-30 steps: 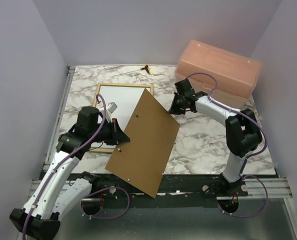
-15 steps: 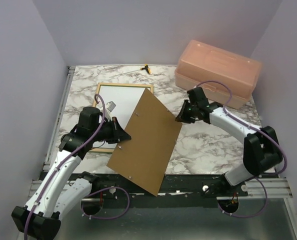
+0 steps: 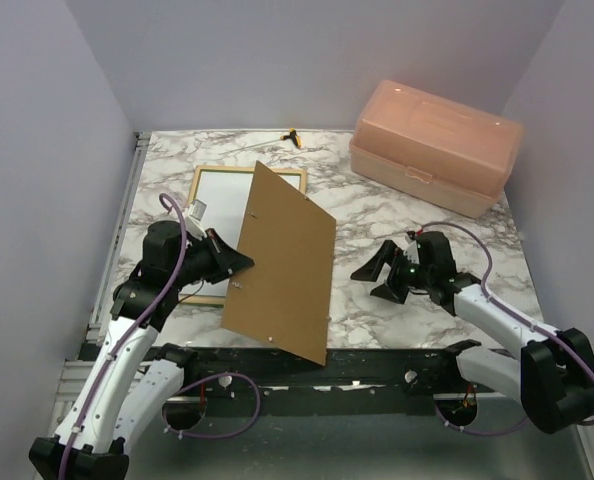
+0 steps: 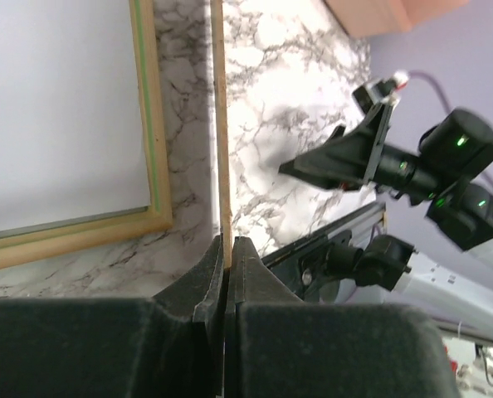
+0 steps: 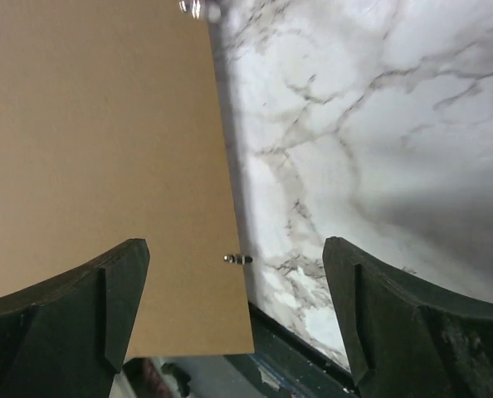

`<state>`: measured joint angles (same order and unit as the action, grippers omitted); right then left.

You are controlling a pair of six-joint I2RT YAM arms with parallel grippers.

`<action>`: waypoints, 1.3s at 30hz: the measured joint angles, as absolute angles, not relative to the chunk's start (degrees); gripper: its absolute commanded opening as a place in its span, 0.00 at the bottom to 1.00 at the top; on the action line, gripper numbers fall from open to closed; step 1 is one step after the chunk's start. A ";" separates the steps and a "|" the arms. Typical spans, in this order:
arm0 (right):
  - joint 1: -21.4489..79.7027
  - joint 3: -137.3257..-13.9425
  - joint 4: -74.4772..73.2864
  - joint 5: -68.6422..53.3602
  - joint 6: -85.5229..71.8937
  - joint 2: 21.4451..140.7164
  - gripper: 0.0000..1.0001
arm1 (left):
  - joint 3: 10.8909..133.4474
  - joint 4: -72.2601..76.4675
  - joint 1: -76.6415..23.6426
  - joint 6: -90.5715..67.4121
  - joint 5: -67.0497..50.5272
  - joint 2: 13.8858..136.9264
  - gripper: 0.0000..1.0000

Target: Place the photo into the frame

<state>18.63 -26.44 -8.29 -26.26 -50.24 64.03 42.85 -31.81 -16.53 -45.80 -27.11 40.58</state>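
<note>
Two claws, two very different jobs: the left claw (image 4: 227,249) was clenched on one edge of the brown backing board (image 3: 282,265), holding it tipped up steeply over the near edge of the desk. The right claw (image 3: 385,272) hung spread wide and empty just beside the board, toward the near-right corner. The frame (image 3: 194,195) lay wood-side up toward the far-left corner, with the photo (image 3: 225,190), white side up, inside its rails. By my read the sheet was in and the backing was the step in hand. Next the board needed swinging left and lowering flat, squared to the rails, without dragging the sheet.
</note>
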 measured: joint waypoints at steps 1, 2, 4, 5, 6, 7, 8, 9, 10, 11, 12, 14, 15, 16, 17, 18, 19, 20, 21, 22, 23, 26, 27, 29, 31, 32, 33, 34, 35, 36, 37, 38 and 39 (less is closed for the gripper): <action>18.61 -24.34 -5.82 -27.90 -51.46 62.85 0.95 | 42.85 -31.83 -16.16 -46.46 -26.89 39.72 0.00; 18.61 -22.39 -3.14 -29.69 -52.71 62.08 0.96 | 42.85 -31.73 -15.81 -47.22 -26.72 38.96 0.00; 18.52 -19.03 3.79 -33.21 -55.92 61.60 0.96 | 42.85 -30.76 -15.38 -48.95 -26.79 37.71 0.00; 18.50 -17.54 7.60 -34.83 -57.58 61.76 0.96 | 42.85 -30.30 -15.33 -49.36 -26.83 37.39 0.00; 18.50 -16.16 11.60 -36.45 -59.33 62.17 0.96 | 42.85 -29.52 -15.33 -50.15 -27.09 36.95 0.00; 18.50 -15.05 15.57 -37.95 -61.10 62.85 0.96 | 42.85 -29.04 -15.33 -50.65 -27.22 36.77 0.00; 18.50 -14.24 19.33 -39.31 -62.72 63.83 0.96 | 42.85 -28.49 -15.31 -51.05 -27.49 36.49 0.00; 18.52 -13.69 23.09 -40.60 -64.23 65.06 0.96 | 42.87 -28.03 -15.31 -51.57 -27.79 36.27 0.00; 18.52 -13.32 26.70 -41.74 -65.76 66.32 0.95 | 42.96 -27.64 -15.27 -52.01 -28.12 36.14 0.00; 18.50 -13.04 30.37 -42.74 -67.33 67.61 0.94 | 42.96 -27.14 -15.22 -52.34 -28.40 36.07 0.00; 18.50 -12.84 33.82 -43.57 -68.79 68.84 0.94 | 42.96 -26.50 -15.18 -52.88 -28.97 36.01 0.00; 18.52 -12.75 39.81 -44.97 -71.33 70.91 0.93 | 42.96 -25.56 -15.07 -53.76 -29.69 35.94 0.00; 18.52 -12.75 42.37 -45.56 -72.36 71.77 0.93 | 42.96 -25.04 -15.05 -54.30 -30.17 35.92 0.00; 18.52 -12.75 44.38 -46.00 -73.12 72.44 0.92 | 42.96 -24.25 -15.05 -54.87 -30.63 35.86 0.00; 18.52 -12.75 46.19 -46.33 -73.84 73.06 0.90 | 42.96 -23.77 -15.07 -55.29 -30.89 35.73 0.00; 18.52 -12.75 47.88 -46.57 -74.61 73.58 0.87 | 42.96 -23.16 -15.05 -55.68 -31.24 35.59 0.00; 18.52 -12.75 49.63 -46.89 -75.31 74.08 0.83 | 42.96 -22.57 -15.05 -56.01 -31.64 35.44 0.00; 18.52 -12.75 51.40 -47.20 -76.09 74.52 0.79 | 42.94 -22.11 -15.05 -56.27 -31.94 35.35 0.00; 18.52 -12.71 53.19 -47.48 -76.82 74.96 0.74 | 42.96 -21.74 -15.05 -56.51 -32.23 35.27 0.00; 18.52 -12.58 55.18 -47.72 -77.73 75.31 0.70 | 42.94 -21.43 -15.05 -56.71 -32.45 35.24 0.00; 18.52 -12.38 57.49 -47.92 -78.85 75.64 0.64 | 42.94 -21.04 -15.05 -56.95 -32.71 35.22 0.00; 18.39 -10.98 64.71 -48.53 -82.43 76.62 0.52 | 42.92 -19.86 -14.92 -57.54 -33.04 35.14 0.00; 18.26 -10.55 67.29 -48.66 -83.68 77.14 0.48 | 42.83 -19.31 -14.74 -57.76 -33.12 35.07 0.00; 18.20 -10.15 71.31 -49.01 -85.95 78.00 0.43 | 42.37 -17.61 -14.48 -58.37 -33.15 34.85 0.00; 18.09 -10.11 75.20 -49.45 -88.23 78.63 0.39 | 41.76 -16.12 -14.35 -59.07 -33.23 34.61 0.00; 18.02 -10.11 76.84 -49.74 -89.21 78.72 0.39 | 41.52 -15.57 -14.33 -59.37 -33.28 34.48 0.00; 18.00 -10.11 78.13 -50.06 -90.00 78.74 0.39 | 41.28 -14.98 -14.33 -59.70 -33.39 34.44 0.00; 18.00 -10.13 79.09 -50.37 -90.56 78.72 0.38 | 41.01 -14.35 -14.33 -60.01 -33.61 34.46 0.00; 17.98 -10.15 79.77 -50.68 -91.02 78.72 0.36 | 40.86 -14.00 -14.33 -60.23 -33.74 34.50 0.00; 18.00 -10.17 80.09 -50.96 -91.42 78.70 0.34 | 40.53 -13.39 -14.33 -60.58 -34.13 34.61 0.00; 18.00 -10.24 80.20 -51.24 -91.70 78.61 0.34 | 40.34 -13.02 -14.33 -60.82 -34.37 34.81 0.00; 18.00 -10.31 80.29 -51.48 -92.01 78.52 0.33 | 40.23 -12.84 -14.33 -61.01 -34.57 35.07 0.00; 18.00 -10.37 80.38 -51.59 -92.23 78.35 0.32 | 40.12 -12.64 -14.31 -61.17 -34.65 35.31 0.00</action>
<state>18.00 -10.37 80.38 -51.59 -92.23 78.35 40.12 -12.64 -14.31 -61.17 -34.65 35.31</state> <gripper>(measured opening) 0.344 0.023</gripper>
